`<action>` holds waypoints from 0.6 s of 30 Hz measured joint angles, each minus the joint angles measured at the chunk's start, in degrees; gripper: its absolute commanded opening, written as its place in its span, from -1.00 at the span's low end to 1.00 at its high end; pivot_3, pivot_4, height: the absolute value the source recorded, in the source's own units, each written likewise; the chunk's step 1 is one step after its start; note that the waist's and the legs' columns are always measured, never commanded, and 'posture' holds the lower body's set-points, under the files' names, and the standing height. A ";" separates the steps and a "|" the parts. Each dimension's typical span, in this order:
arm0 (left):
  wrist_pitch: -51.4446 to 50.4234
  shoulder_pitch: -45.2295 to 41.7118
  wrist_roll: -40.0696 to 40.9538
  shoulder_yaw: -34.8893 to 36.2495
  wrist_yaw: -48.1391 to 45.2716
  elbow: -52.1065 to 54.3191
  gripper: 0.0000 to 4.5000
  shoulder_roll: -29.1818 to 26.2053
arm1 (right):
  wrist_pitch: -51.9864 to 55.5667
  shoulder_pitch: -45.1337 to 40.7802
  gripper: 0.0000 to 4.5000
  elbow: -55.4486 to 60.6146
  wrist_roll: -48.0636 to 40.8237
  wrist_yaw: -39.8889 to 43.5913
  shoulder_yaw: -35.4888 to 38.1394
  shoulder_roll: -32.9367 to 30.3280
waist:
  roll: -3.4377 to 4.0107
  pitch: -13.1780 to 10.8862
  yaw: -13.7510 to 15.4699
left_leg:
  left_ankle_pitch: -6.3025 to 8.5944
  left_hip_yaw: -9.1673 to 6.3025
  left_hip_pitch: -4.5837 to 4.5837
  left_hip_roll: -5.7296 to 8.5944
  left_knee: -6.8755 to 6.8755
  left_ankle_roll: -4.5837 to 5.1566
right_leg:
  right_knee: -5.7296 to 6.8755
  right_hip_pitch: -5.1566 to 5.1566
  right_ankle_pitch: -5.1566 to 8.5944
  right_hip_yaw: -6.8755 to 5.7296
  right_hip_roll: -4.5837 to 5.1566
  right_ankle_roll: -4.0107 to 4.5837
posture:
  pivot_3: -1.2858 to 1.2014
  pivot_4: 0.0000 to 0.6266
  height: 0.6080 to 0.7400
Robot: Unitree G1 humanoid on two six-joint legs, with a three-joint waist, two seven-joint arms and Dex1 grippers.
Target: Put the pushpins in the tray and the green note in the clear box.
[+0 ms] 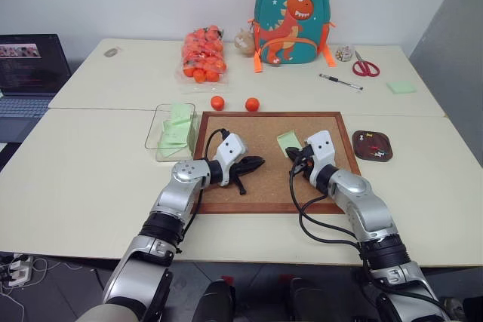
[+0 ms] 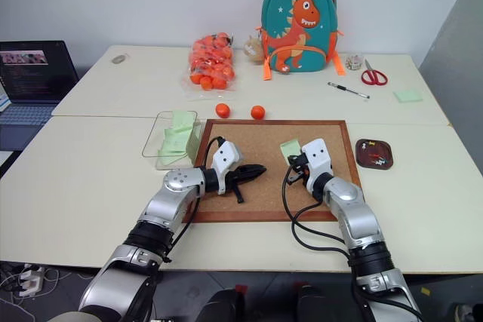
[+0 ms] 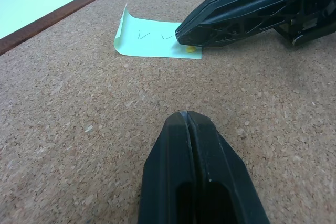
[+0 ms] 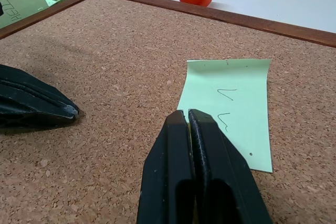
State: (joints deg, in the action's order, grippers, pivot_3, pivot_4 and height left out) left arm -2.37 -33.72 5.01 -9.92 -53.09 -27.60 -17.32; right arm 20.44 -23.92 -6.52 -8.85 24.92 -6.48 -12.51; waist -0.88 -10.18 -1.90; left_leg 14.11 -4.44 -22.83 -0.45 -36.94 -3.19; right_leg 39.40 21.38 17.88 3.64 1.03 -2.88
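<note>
Two black-fingered hands hover low over the wood-framed cork board on the table. Left hand has its fingers pressed together, holding nothing. Right hand is closed at the near edge of the pale green square note, where a small yellow pushpin sits under its tip; whether it grips the pin I cannot tell. Off the board's right side lies the small dark brown tray with pins in it. Left of the board stands the clear plastic box holding green slips.
</note>
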 measured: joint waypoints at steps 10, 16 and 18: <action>-0.07 0.36 0.01 -0.04 -0.08 0.42 -1.00 0.11 | -1.24 1.95 -0.99 1.44 -1.54 0.91 1.95 1.16 | 0.00 0.00 0.01 | 0.00 0.00 -0.03 0.00 0.03 0.00 | -0.01 0.03 0.00 0.00 0.00 0.00 | 0.03 -0.52 1.00; -0.09 0.43 -0.01 -0.04 0.03 0.36 -1.00 0.16 | -3.50 1.00 -0.99 6.54 -3.70 1.18 3.00 2.22 | 0.00 0.00 -0.01 | 0.00 0.00 0.00 0.00 0.00 0.00 | -0.01 0.00 0.00 0.00 0.00 0.00 | 0.03 -0.52 1.00; -0.05 0.43 0.00 -0.08 -0.02 0.38 -1.00 0.23 | -3.49 0.98 -0.99 6.54 -3.75 1.14 3.00 2.27 | 0.00 0.00 0.01 | 0.00 -0.01 -0.01 0.00 0.02 0.00 | -0.01 0.01 0.00 -0.01 0.00 0.00 | 0.03 -0.52 1.00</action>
State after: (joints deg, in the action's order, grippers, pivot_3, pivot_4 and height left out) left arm -2.42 -33.29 5.01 -10.00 -53.11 -27.22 -17.09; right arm 16.95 -22.94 0.02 -12.60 26.06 -3.48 -10.24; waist -0.88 -10.17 -1.89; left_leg 14.11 -4.45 -22.84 -0.45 -36.93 -3.19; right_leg 39.39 21.39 17.88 3.63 1.03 -2.88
